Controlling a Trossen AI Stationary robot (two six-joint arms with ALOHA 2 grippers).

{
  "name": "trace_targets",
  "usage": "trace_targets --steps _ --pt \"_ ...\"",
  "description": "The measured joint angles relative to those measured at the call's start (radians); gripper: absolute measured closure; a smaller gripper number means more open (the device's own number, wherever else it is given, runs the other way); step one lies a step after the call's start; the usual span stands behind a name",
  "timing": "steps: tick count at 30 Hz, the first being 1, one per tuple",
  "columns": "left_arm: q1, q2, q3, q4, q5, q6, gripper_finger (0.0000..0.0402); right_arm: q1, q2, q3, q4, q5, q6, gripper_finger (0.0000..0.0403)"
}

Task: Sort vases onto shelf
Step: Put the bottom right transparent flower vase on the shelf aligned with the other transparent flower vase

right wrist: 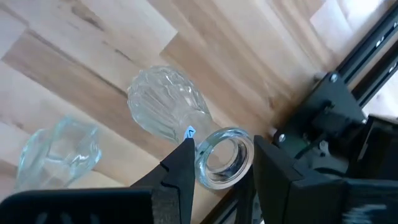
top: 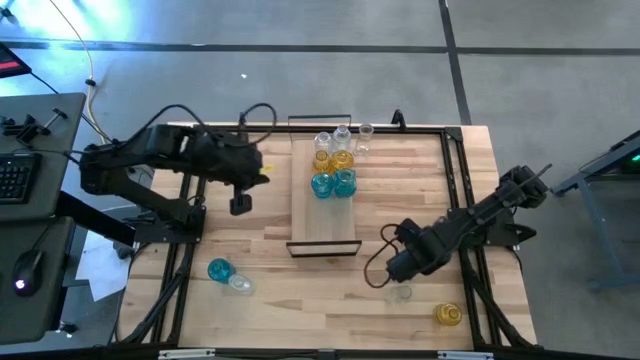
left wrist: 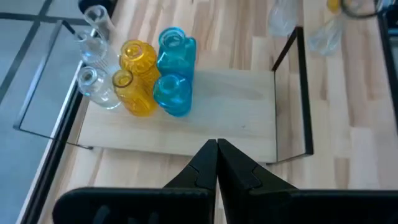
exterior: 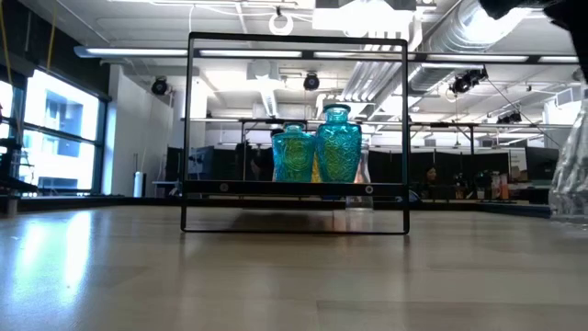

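The right tool (right wrist: 221, 155) is clamped on a clear vase's (right wrist: 165, 102) neck at the bench's (top: 300, 300) five o'clock. Lift it straight, carry upright to the shelf (top: 322, 215). The left tool (left wrist: 217, 163), pressed together, moves at nine o'clock.

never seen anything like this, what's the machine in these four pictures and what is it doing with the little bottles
It is a robot with two dark arms at a wooden table, each ending in a two-finger claw. One picture looks straight down, one looks level across the tabletop, and two come from cameras on the wrists. The shelf is the small board with black end frames; clear, amber and teal vases stand in pairs at its far end. The right claw is closed on the neck of a clear vase near the table's front. The left claw is shut and empty, beside the shelf. A teal vase and an amber vase wait on the table.
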Motion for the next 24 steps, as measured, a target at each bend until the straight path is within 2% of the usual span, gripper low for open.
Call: trace_targets --steps 13,24 --pt "0.0 -0.209 0.0 0.027 -0.018 -0.073 0.0401 -0.174 -0.008 0.0 -0.001 0.056 -0.23 0.03" --pt "0.0 -0.355 0.001 0.035 -0.061 -0.15 0.0401 -0.33 -0.151 0.002 -0.002 0.155 -0.299 0.03"
